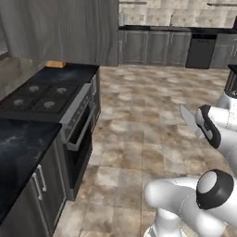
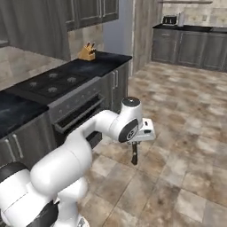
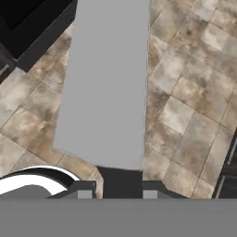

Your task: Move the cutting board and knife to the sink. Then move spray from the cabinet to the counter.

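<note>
My gripper (image 3: 117, 194) is shut on the knife's dark handle (image 3: 121, 180). The broad grey blade (image 3: 106, 83) points away from the hand over the tiled floor. In the left base view the blade (image 1: 187, 118) sticks out to the left of the hand (image 1: 208, 127), well above the floor. From the right, the gripper (image 2: 135, 141) faces down with the dark handle (image 2: 134, 154) hanging below it. The black marble counter (image 1: 18, 148) runs along the left beside the stove. The cutting board and the spray are out of view.
A black stove with an oven (image 1: 41, 97) sits in the counter run on the left. Beyond it a wooden knife block (image 2: 86, 52) stands on the counter (image 2: 102, 62). A tall grey wood-grain panel (image 1: 69, 28) rises behind. Open tiled floor (image 1: 148, 106) stretches ahead to far grey cabinets (image 1: 157, 46).
</note>
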Robot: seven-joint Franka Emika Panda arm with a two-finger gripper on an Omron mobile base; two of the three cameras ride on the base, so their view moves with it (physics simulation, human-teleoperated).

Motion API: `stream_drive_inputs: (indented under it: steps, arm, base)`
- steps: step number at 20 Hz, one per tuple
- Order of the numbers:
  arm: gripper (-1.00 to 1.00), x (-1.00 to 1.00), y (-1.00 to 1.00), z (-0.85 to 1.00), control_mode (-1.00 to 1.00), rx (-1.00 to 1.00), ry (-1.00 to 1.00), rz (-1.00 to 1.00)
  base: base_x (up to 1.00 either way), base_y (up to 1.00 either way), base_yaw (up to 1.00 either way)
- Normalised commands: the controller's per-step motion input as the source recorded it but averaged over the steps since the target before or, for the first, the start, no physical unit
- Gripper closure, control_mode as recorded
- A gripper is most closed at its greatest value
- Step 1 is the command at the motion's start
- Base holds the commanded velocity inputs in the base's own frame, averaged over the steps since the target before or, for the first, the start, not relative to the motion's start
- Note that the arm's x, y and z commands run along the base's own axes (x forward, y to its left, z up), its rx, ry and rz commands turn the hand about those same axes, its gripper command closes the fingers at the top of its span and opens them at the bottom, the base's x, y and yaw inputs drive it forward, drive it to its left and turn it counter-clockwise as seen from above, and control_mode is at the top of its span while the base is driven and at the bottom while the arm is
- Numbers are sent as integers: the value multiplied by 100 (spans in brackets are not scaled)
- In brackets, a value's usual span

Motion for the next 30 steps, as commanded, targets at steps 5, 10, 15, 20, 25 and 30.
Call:
stream_drive_inputs:
  steps: [5,10,15,20,25,30]
  arm:
    - [100,0,0,0,100,0,0,0]
    - [100,0,0,0,100,0,0,0]
    - [100,0,0,0,100,0,0,0]
    - [100,0,0,0,100,0,0,0]
    - [100,0,0,0,100,0,0,0]
    - [100,0,0,0,100,0,0,0]
  base:
    - [10,7,-86]
    - [60,22,-46]
    - [90,18,-7]
    - [92,13,-1]
    - [93,13,0]
    - [90,8,0]
